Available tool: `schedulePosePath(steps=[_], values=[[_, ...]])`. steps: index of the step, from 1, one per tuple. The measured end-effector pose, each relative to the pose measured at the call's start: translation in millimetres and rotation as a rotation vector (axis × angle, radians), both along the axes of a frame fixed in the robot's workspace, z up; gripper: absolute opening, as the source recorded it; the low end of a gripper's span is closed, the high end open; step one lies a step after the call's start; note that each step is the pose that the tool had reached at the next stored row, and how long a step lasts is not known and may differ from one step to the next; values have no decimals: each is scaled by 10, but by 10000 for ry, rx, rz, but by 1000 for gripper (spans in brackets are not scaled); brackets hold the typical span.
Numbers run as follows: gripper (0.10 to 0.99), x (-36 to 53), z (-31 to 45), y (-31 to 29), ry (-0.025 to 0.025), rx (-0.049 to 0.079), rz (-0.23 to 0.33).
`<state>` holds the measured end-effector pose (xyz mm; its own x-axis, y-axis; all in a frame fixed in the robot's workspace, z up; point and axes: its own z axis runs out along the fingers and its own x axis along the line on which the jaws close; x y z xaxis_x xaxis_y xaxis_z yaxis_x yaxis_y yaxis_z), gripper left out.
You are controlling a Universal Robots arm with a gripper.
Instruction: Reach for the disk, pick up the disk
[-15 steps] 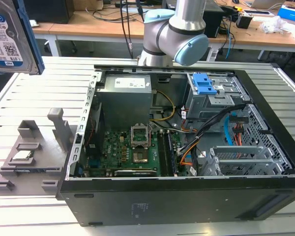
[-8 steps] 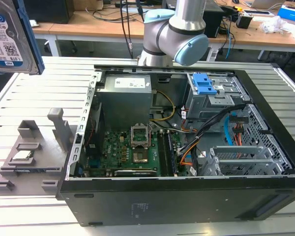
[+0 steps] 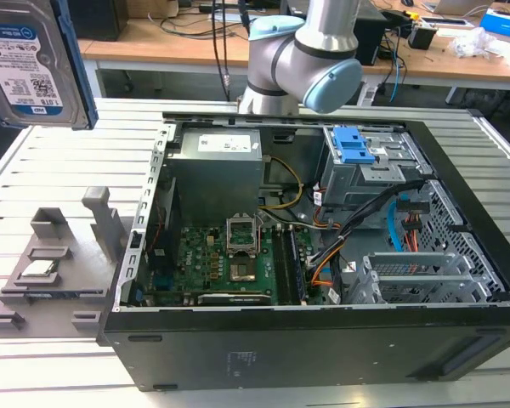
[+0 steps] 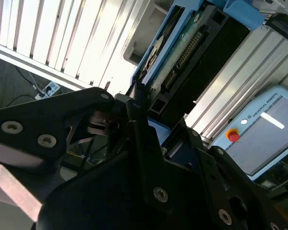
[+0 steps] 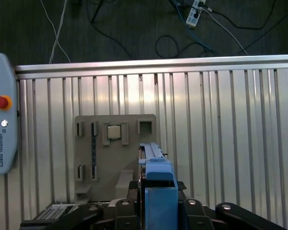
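You've got it: the flat silver metal hard drive in its blue plastic carrier (image 3: 27, 68) hangs pinched in your jaws above the bench (image 3: 59, 170), at the exterior view's left, so the pickup looks done.

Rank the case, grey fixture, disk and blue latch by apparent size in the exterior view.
1. The case.
2. The grey fixture and the disk look roughly alike. The disk is nearer the camera and cut by the frame edge, so I leave them tied.
3. The blue latch.
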<state>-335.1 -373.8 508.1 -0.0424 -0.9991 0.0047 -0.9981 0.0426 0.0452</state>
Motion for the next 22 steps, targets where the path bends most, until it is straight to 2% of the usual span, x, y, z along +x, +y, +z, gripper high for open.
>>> schedulePosePath(steps=[5, 15, 19, 22], values=[[369, 191, 0, 0, 1, 0, 0], [369, 456, 0, 0, 2, 0, -1], [369, 616, 0, 0, 5, 0, -1], [369, 697, 0, 1, 6, 1, -1]])
